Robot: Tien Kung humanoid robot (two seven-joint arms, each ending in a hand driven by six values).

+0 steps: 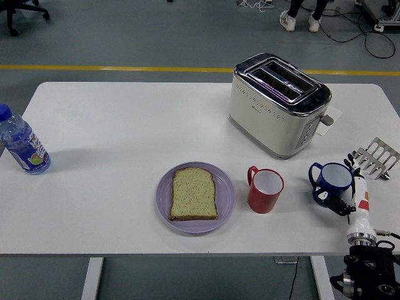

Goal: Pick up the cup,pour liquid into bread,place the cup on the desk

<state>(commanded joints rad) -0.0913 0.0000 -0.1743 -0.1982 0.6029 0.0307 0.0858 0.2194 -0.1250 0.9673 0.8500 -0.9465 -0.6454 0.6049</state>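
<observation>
In the head view, the blue cup [332, 184] is seen near the table's [125, 131] right edge, upright, with its handle turned to the left and a pale inside. The right hand [350, 190] is pressed against the cup's near right side, with dark fingers [337, 204] spread open; the cup is judged not to be grasped, though whether it is lifted or still on the table cannot be told. The left hand is not seen. To the cup's left stands a red cup [265, 190], and further left the bread [194, 194] lies flat on a purple plate [226, 194]. A toaster [279, 104] stands behind the cups, a metal rack [377, 157] just beside the hand, and a bottle [22, 145] at the far left edge. The blue cup is judged stiff, light and smooth (probably plastic, so somewhat slippery), and its contents cannot be made out. A hold around the body opposite the handle is judged soundest, kept level on the way over the red cup to the bread, since any liquid inside would spill with tilt.
</observation>
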